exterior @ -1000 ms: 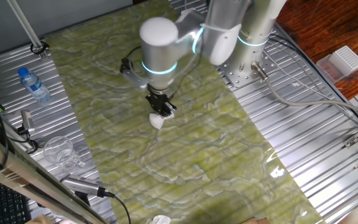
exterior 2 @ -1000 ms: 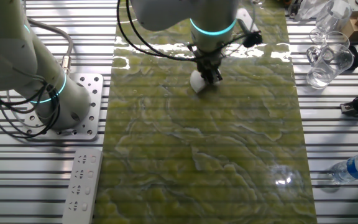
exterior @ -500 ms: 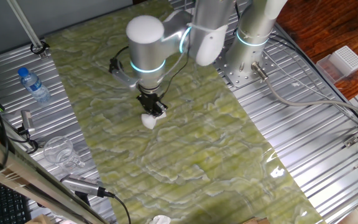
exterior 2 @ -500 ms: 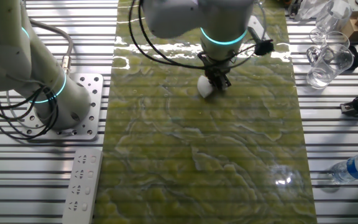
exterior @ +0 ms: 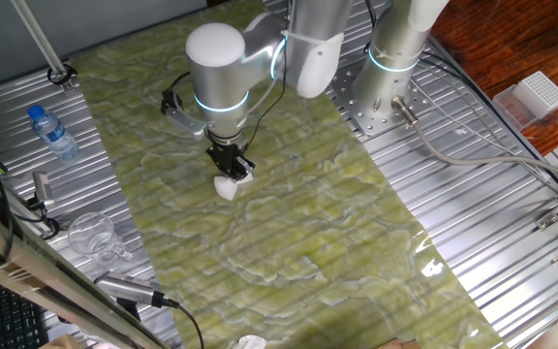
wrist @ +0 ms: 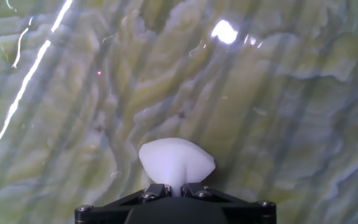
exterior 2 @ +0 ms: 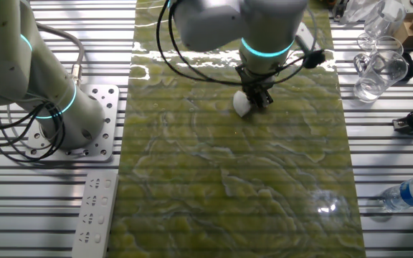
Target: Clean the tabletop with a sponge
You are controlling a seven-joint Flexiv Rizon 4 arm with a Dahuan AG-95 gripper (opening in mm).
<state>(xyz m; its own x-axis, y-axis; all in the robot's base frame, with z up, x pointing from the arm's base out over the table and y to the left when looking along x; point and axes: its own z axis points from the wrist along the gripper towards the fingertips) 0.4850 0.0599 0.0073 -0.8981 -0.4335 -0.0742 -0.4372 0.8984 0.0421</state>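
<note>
The claw [exterior: 232, 171] is pinching the sponge [exterior: 227, 187], its fingers pressed into the white block so that the block bulges out beside them, as the hand view shows plainly [wrist: 176, 163]; the sponge sticks out sideways from the fingertips, along the table [exterior: 327, 233], and looks to be touching or just above the glossy green sheet, though I cannot tell which; since the sponge lies at the claw's fingertips, the wipe would seem to turn on keeping it pressed flat while sliding along the sheet's long run; near the sheet's edge a clear glass jug [exterior 2: 379, 70] stands on the ribbed metal, empty as far as can be seen; a water bottle [exterior: 52, 133] lies well apart.
</note>
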